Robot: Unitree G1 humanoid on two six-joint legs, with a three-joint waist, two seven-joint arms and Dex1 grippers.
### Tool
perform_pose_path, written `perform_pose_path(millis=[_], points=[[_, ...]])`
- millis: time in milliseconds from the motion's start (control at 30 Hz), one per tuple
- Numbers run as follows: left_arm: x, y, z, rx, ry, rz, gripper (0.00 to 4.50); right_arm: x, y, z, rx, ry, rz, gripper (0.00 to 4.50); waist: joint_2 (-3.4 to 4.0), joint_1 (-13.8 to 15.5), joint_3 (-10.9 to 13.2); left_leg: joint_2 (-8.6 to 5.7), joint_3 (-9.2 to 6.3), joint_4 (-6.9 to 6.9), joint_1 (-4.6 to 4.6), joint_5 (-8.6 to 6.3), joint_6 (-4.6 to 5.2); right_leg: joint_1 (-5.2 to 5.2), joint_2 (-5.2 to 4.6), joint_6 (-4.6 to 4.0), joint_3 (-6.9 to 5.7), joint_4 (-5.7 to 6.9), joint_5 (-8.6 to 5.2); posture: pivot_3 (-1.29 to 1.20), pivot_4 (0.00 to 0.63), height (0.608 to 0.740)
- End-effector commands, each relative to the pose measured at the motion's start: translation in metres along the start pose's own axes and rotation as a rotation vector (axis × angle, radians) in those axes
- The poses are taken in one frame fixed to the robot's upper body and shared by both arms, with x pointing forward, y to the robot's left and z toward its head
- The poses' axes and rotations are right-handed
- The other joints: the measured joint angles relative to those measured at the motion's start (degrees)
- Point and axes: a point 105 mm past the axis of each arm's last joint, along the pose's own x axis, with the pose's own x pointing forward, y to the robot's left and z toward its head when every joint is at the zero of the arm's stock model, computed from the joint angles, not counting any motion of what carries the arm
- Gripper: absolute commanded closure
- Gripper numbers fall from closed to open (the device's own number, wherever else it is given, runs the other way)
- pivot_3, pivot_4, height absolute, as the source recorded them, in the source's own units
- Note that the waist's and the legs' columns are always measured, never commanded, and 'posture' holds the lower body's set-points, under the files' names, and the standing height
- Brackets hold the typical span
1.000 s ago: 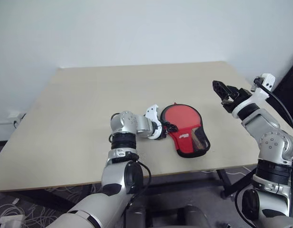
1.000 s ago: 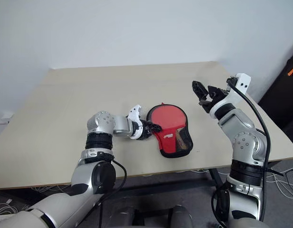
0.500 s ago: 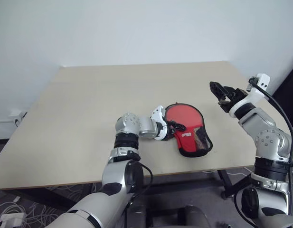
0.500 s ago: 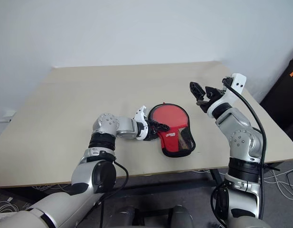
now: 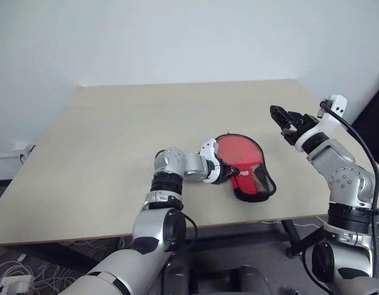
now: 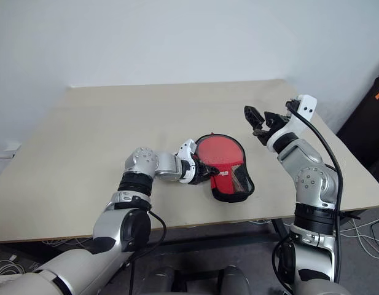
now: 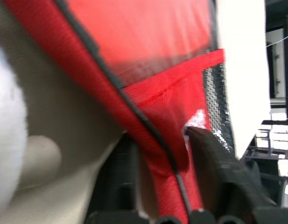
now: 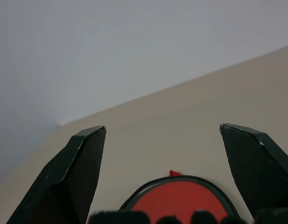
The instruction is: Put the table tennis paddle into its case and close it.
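The case lies flat on the table near its front edge, the red paddle inside it showing through the clear half. The left gripper is at the case's near-left edge, and the wrist view shows its fingers pinching that red, black-piped edge. The right gripper hangs above the table to the case's right, jaws wide apart and empty.

Beige table — white wall
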Motion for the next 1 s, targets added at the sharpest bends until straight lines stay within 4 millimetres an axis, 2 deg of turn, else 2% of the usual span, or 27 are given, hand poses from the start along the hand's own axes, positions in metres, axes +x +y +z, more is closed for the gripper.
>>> perform_pose_path(millis=[33,167,333,600,667,767,900,1000], points=[[0.018,-0.034,-0.027,0.017,0.091,-0.117,3.32,-0.002,0.003,0.015,-0.020,-0.065,0.003,0.25,0.00,0.0,0.0,0.00,0.00,0.00,0.00,0.00,0.00,0.00,0.00,0.00,0.00,0.00,0.00,0.00,0.000,0.724],[0.001,-0.028,-0.019,-0.009,0.099,-0.128,3.32,-0.002,0.003,0.013,-0.018,-0.069,-0.001,0.25,0.00,0.0,0.0,0.00,-0.01,0.00,0.00,0.00,0.00,0.00,0.01,0.00,0.00,0.00,0.00,0.00,0.000,0.724],[-0.021,-0.010,-0.026,0.000,0.143,-0.107,3.32,-0.001,0.009,0.012,-0.013,-0.069,0.022,0.25,0.01,-0.2,0.0,0.01,-0.02,0.00,0.00,0.00,0.00,-0.01,0.01,0.00,0.01,0.01,0.00,0.00,0.000,0.724],[-0.048,0.062,-0.050,-0.047,0.198,0.048,3.32,0.005,0.017,0.005,-0.023,-0.042,0.053,0.25,0.03,-0.2,-0.1,0.08,0.01,0.00,0.13,0.00,-0.03,0.03,0.04,-0.21,0.08,0.07,0.12,0.00,0.000,0.724],[-0.055,0.070,-0.054,-0.063,0.188,0.050,3.32,0.006,0.019,0.002,-0.026,-0.036,0.057,0.25,0.01,-0.2,-0.1,0.11,-0.06,-0.03,0.25,-0.05,-0.10,0.09,0.05,-0.23,0.13,0.07,0.14,0.00,0.000,0.724],[-0.059,0.062,-0.042,-0.119,0.088,-0.006,3.32,0.007,0.020,0.001,-0.026,-0.033,0.063,0.25,0.00,-0.2,-0.1,0.14,-0.03,-0.09,0.37,-0.10,-0.21,0.16,0.10,-0.26,0.18,0.05,0.14,0.00,0.000,0.724],[-0.051,0.030,-0.027,-0.140,0.017,-0.112,3.32,0.009,0.019,-0.001,-0.031,-0.027,0.060,0.25,-0.01,0.0,-0.1,0.08,-0.01,-0.09,0.39,-0.14,-0.26,0.24,0.09,-0.25,0.15,0.00,0.14,0.00,0.000,0.724],[-0.048,0.007,-0.021,-0.072,-0.013,-0.147,3.32,0.010,0.022,0.000,-0.060,-0.030,0.064,0.25,-0.02,0.0,-0.1,0.02,-0.02,-0.09,0.38,-0.14,-0.27,0.28,0.05,-0.20,0.13,-0.03,0.11,0.00,0.000,0.724]])
